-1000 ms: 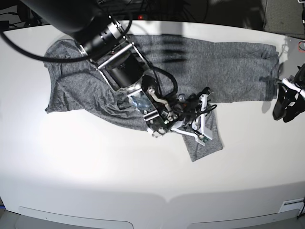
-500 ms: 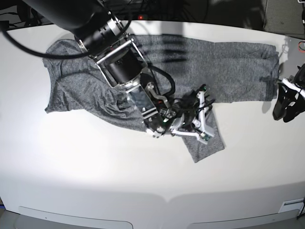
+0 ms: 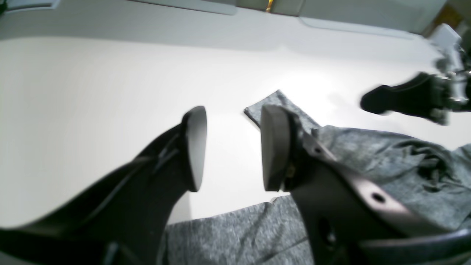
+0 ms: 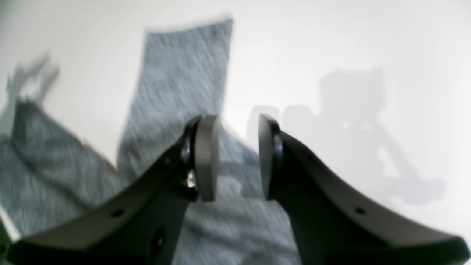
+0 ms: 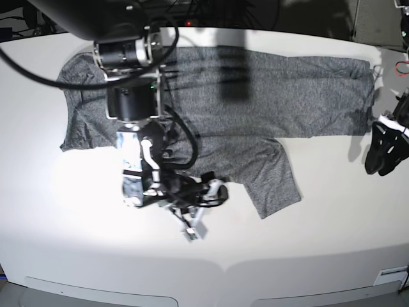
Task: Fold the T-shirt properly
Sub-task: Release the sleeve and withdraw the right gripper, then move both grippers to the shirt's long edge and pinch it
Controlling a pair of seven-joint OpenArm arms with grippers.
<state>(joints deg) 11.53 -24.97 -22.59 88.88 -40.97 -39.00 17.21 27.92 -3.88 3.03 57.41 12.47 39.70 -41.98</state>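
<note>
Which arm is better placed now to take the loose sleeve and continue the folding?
Probably the right: its open claw hangs just beside the sleeve of the T-shirt. The left claw, also open, waits off the shirt's far edge.

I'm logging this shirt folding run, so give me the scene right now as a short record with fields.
cloth: grey T-shirt lying on the white table
sleeve: one sleeve lies angled toward the table's near edge
right gripper: open, holding nothing, over bare table beside the sleeve
left gripper: open, holding nothing, just off the shirt's far-right edge
fold state: partly folded
</note>
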